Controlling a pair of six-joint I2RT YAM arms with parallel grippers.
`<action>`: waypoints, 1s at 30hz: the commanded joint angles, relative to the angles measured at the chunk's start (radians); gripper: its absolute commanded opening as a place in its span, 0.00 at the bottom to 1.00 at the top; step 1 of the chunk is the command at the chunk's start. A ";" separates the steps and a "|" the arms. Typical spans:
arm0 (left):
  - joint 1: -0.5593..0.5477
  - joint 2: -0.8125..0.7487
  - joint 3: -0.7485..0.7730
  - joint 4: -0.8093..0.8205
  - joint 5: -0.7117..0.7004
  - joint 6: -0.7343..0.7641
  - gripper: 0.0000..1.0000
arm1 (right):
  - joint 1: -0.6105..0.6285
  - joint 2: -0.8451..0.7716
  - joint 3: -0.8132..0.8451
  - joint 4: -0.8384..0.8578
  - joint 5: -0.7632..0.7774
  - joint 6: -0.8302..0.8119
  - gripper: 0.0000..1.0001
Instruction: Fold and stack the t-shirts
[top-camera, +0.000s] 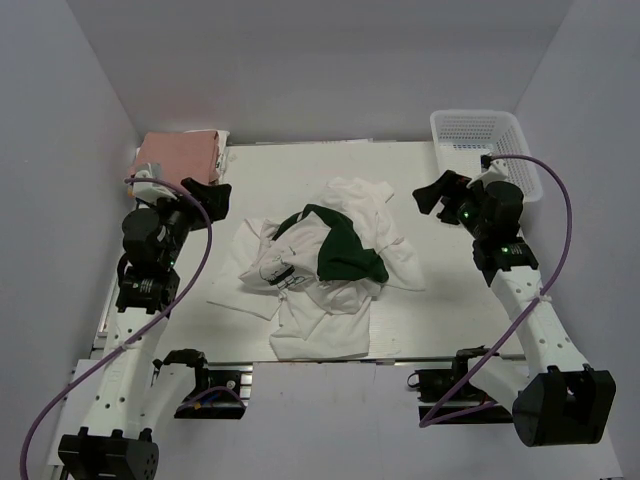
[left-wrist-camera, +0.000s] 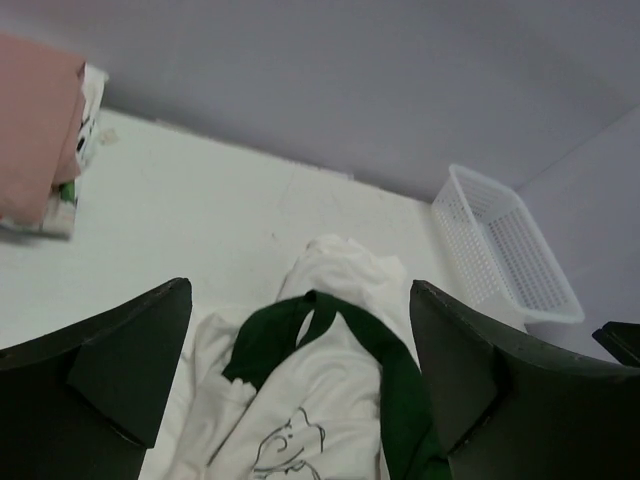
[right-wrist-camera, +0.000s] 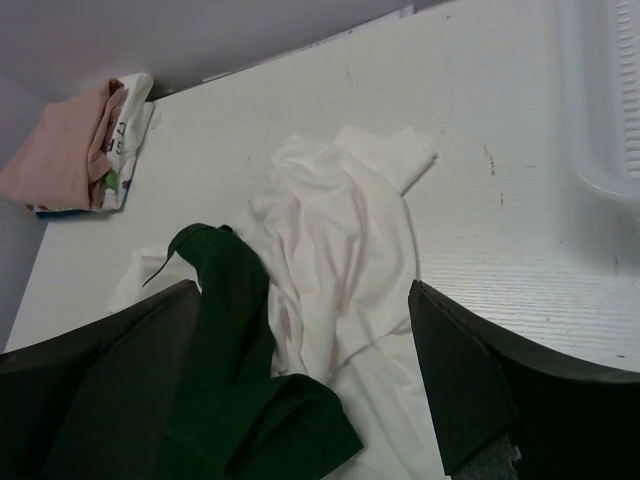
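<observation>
Well, the heap is not yet sorted, so we judge the step in hand to be pulling one shirt free. At the far left corner of the table (top-camera: 300, 165) sits a folded stack (top-camera: 180, 152), pink on top; we should leave it alone. The t-shirts (top-camera: 335, 290) lie crumpled mid-table, one with a dark green area (top-camera: 345, 250) tangled over the white ones. We should pinch a single layer at a collar or hem, lift it clear, then spread it flat before folding. The left gripper (top-camera: 212, 197) hovers just off the heap's left side, jaws spread wide, holding nothing. The right gripper (top-camera: 432, 196) hovers off its right side, equally wide and empty, near the basket (top-camera: 485, 140).
</observation>
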 joint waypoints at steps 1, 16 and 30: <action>-0.002 -0.031 -0.018 -0.112 -0.010 -0.034 1.00 | -0.002 -0.009 0.030 0.004 -0.084 0.040 0.90; -0.002 0.035 -0.061 -0.161 -0.068 -0.071 1.00 | 0.463 0.367 0.270 -0.311 0.127 -0.245 0.90; -0.002 0.117 -0.079 -0.122 0.022 -0.062 1.00 | 0.712 0.616 0.265 -0.111 0.285 -0.266 0.01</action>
